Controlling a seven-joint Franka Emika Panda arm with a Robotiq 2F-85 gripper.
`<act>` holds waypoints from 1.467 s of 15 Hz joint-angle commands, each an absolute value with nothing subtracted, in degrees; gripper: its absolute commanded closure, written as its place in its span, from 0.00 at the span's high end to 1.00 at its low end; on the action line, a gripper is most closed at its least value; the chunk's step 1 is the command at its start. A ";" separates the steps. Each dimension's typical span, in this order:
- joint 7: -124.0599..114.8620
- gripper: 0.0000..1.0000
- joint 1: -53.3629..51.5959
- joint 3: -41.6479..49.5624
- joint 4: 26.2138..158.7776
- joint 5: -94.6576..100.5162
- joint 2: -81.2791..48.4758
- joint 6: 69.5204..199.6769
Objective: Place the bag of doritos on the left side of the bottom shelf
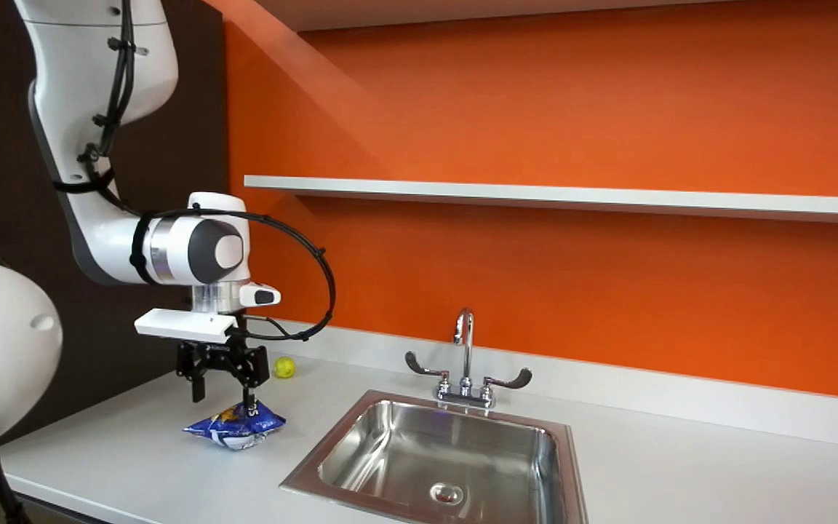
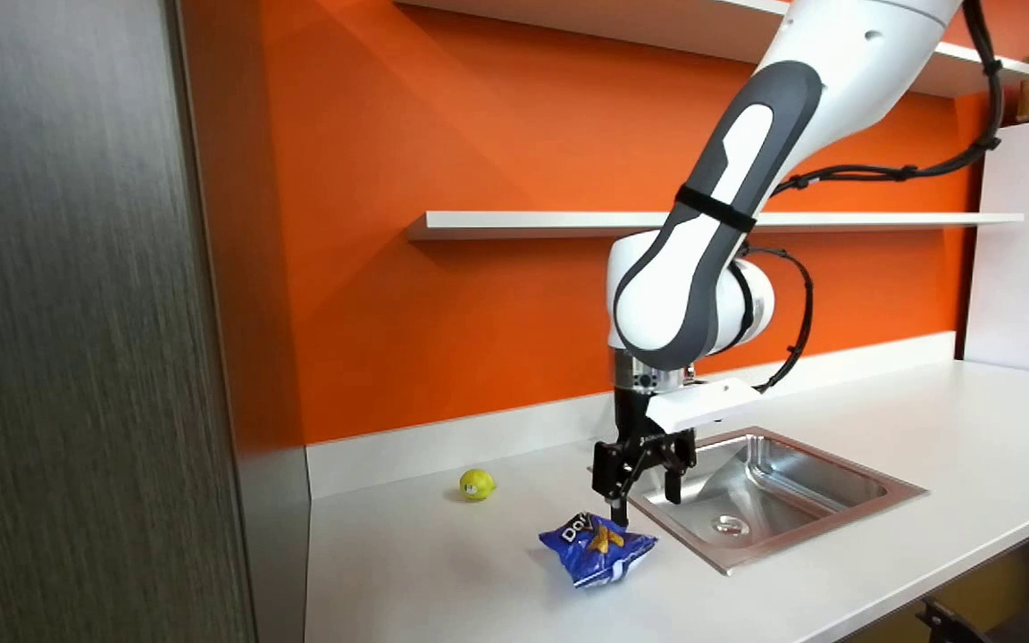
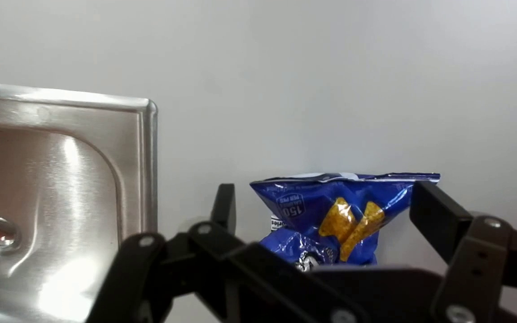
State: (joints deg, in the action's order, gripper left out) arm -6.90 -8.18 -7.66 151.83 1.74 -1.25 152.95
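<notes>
Blue and glossy, a bag of Doritos [image 2: 599, 549] rests on the white counter [image 2: 443, 572] beneath the widely spread fingers [image 3: 438, 217] of a robot's gripper [image 2: 647, 513], nothing pinched between them. Seen from the wrist, its sealed edge runs nearly parallel to the line between the fingers, one corner hidden behind the finger farther from the sink [image 3: 130, 148], a gap showing on the sink side; contact cannot be told. A slight shift away from the sink would likely centre the grip. Above, in both exterior views, hangs the bottom shelf [image 1: 564, 194], its left end the goal.
</notes>
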 commanded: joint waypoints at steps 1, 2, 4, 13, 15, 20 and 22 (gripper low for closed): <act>-10.75 1.00 -8.94 -7.98 147.20 3.44 -6.45 153.39; -11.18 1.00 -9.24 -7.83 146.26 3.61 -7.49 153.38; -11.55 1.00 -9.58 -7.31 144.38 3.83 -9.47 153.52; -11.71 1.00 -10.31 -4.84 137.84 4.10 -16.25 153.61; -11.75 1.00 -10.55 -4.34 136.91 4.20 -17.26 153.49; -13.41 1.00 -11.92 -2.49 135.65 5.91 -18.87 152.79; -14.15 1.00 -12.39 -1.98 135.32 6.58 -19.43 152.68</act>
State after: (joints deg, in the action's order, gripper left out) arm -11.19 -10.92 -3.37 136.89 4.40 -18.29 153.55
